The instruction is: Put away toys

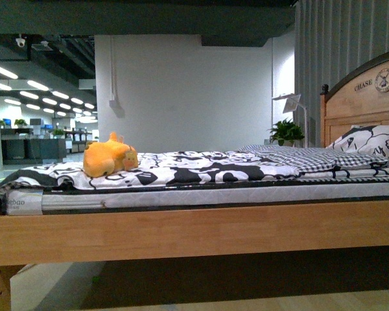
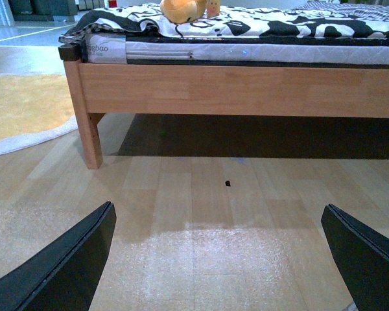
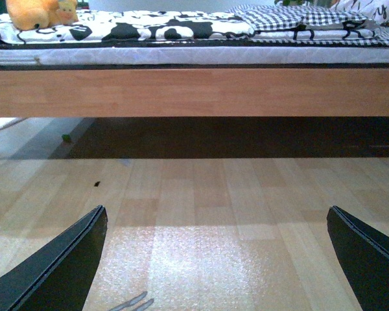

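While the left gripper (image 2: 218, 208) and the right gripper (image 3: 217, 209) hang low over the pale wooden plank floor (image 2: 201, 188), each with its two dark fingers spread wide and nothing between them, the soft orange-yellow plush animal (image 1: 109, 159) lies well ahead of and above both. It rests on the black-and-white patterned bedcover (image 1: 201, 167) of the light wooden bed frame (image 1: 194, 230), toward the left gripper's side and well apart from the patterned pillow (image 1: 369, 139) by the headboard.
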Robot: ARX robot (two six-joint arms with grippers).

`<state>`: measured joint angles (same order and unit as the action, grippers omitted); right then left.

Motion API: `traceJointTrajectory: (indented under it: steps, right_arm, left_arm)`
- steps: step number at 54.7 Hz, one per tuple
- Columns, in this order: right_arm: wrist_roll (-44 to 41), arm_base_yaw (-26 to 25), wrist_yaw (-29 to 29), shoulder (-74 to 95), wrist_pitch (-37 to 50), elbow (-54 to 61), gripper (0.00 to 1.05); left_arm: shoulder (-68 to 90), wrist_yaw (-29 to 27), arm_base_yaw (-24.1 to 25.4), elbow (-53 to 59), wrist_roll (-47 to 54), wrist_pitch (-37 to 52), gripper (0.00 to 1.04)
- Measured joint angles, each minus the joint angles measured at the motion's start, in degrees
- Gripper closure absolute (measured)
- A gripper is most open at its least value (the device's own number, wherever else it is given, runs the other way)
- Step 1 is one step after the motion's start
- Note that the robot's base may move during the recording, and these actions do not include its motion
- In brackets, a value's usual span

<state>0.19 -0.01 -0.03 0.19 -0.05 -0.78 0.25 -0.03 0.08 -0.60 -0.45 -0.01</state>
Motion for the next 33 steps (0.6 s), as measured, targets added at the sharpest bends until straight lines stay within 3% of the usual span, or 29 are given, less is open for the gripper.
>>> traceJointTrajectory:
  steps: [33]
  right_arm:
    - [0.0,0.0,0.0,0.0,0.0,0.0,0.02]
  left_arm:
    - [0.0,0.0,0.0,0.0,0.0,0.0,0.06]
